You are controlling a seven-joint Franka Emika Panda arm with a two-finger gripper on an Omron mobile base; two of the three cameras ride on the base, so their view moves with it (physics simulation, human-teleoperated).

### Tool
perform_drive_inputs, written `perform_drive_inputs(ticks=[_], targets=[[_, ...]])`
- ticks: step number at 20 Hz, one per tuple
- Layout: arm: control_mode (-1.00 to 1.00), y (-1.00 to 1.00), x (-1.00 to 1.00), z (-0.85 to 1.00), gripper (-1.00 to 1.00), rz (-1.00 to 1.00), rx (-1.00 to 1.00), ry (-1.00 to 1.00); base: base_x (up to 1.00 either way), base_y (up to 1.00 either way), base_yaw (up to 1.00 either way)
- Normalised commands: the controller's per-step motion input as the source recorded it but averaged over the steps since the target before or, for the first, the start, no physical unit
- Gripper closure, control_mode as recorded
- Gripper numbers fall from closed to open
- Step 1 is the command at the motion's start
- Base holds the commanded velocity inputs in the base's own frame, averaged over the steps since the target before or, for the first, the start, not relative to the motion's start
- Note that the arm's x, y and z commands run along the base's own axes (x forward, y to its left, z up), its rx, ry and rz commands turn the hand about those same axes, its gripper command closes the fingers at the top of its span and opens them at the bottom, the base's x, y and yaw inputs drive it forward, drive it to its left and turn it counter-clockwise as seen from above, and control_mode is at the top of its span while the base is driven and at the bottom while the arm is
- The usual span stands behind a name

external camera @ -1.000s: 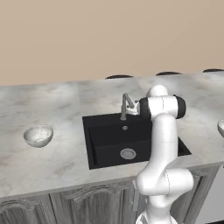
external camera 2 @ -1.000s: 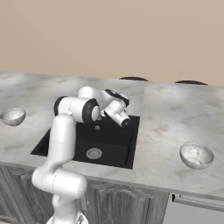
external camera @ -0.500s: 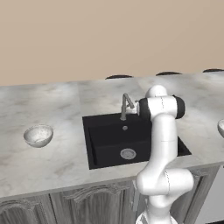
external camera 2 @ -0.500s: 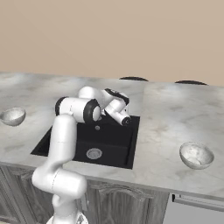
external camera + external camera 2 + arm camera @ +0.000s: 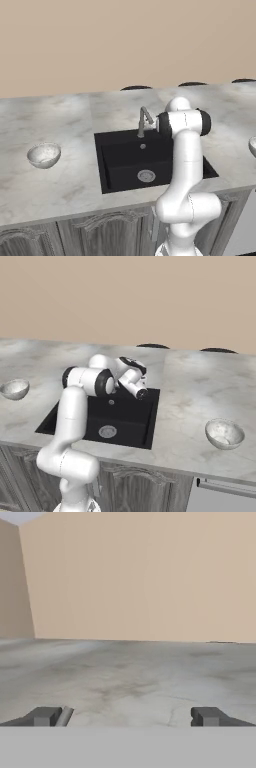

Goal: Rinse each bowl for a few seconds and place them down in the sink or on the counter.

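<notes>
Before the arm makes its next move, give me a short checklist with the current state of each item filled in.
1. End effector open and empty: ok; the fingertips stand wide apart with nothing between them.
2. Left bowl upright on the counter, free to grasp: ok.
3. Right bowl upright on the counter: ok.
4. Sink basin free of objects: ok.
5. Water running from the faucet: cannot tell; no stream is visible.
6. End effector aimed at a bowl: not ok; it sits by the faucet, facing the back wall.
</notes>
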Motion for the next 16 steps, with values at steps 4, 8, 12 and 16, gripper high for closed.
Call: perform_drive_inputs(ticks=[4, 8, 12, 16], targets=[[-1.00, -0.87, 0.02, -0.45, -1.00, -0.10, 0.03, 0.01, 0.00, 0.00, 0.00], [-1.00, -0.93, 0.00, -0.49, -1.00, -0.09, 0.05, 0.00, 0.00, 0.00, 0.00], [-1.00, -0.93, 0.00, -0.52, -1.00, -0.08, 0.05, 0.00, 0.00, 0.00, 0.00], [-1.00, -0.95, 0.00, -0.53, -1.00, -0.07, 0.05, 0.01, 0.00, 0.00, 0.00]])
